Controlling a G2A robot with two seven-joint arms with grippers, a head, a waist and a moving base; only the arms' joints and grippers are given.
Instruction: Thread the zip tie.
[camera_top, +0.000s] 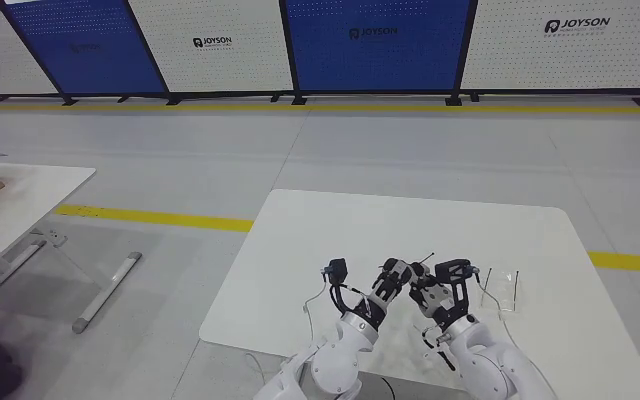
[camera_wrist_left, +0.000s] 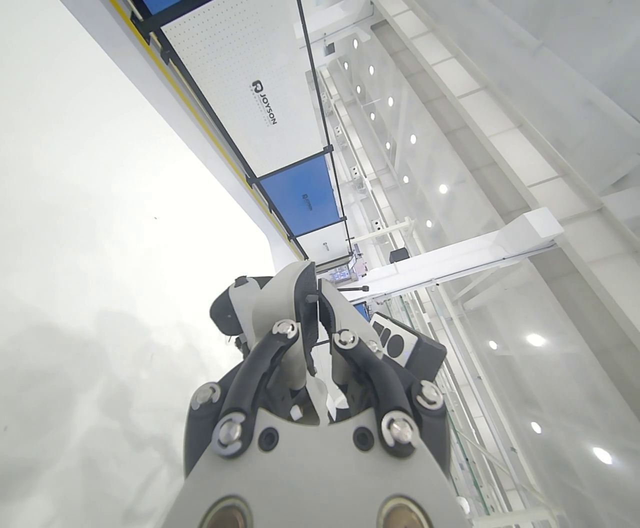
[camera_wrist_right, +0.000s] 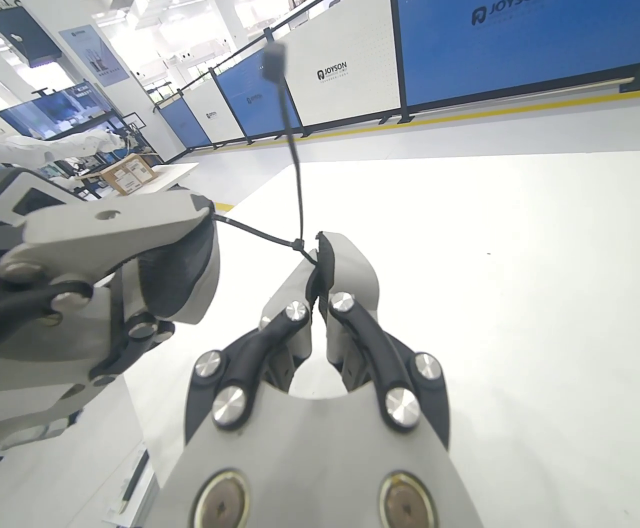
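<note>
Left gripper (camera_wrist_left: 316, 299): closed on one end of the black zip tie (camera_wrist_right: 298, 200), held above the white counter (camera_top: 330, 250).
Right gripper (camera_wrist_right: 318, 260): pinched shut on the same tie, just beside the left gripper.
Zip tie: spans the short gap between both grippers, clear of the counter; one length rises to a blocky end.
Black strips (camera_top: 498, 285): lying on the counter near the right gripper.

Black tie (camera_wrist_right: 299, 170); left gripper (camera_wrist_left: 316, 300) and right gripper (camera_wrist_right: 320, 265) pale grey, black-padded; white table (camera_top: 330, 240); blue and white dotted panels (camera_top: 380, 50) beyond
</note>
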